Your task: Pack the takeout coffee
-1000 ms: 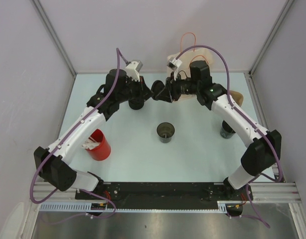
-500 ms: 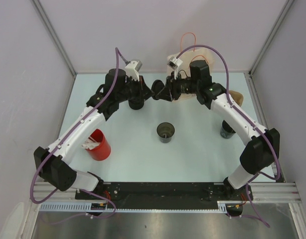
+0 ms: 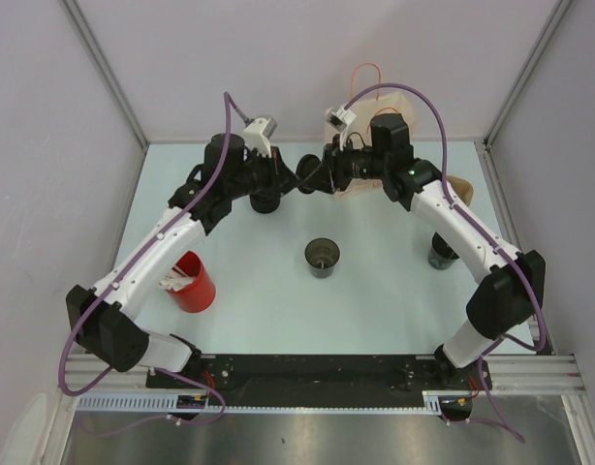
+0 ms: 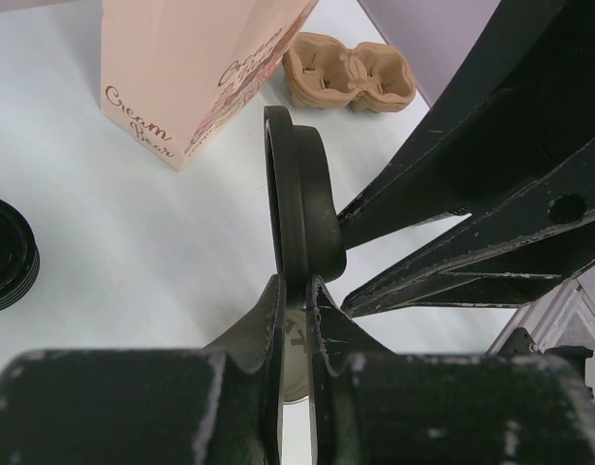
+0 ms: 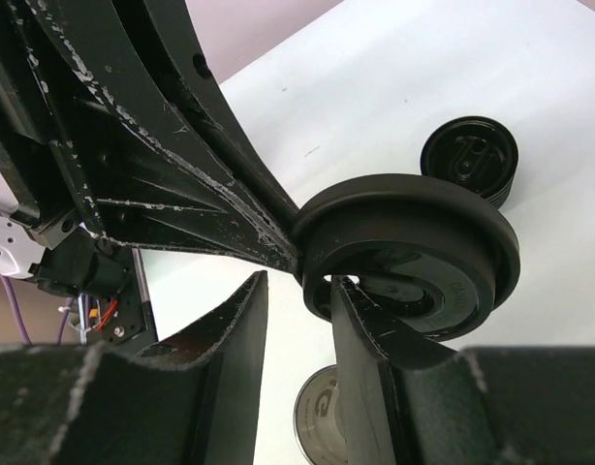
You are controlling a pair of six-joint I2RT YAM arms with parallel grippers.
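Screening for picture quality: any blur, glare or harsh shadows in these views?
Top external: even light, sharp, soft shadows. Left wrist: the left gripper is soft, the pink paper bag crisp. Right wrist: the right gripper is blurred, the black plastic lid sharper; no glare.

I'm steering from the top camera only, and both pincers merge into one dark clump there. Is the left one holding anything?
Observer: Yes. The left pincer is shut on a black lid, held edge-on.
Operator: And the right one?
Observer: The right pincer has its jaws apart, straddling that lid's rim; no clamp visible.
Operator: Just one lid?
Observer: Unsure. Edge-on it shows two rims side by side, so possibly two nested.
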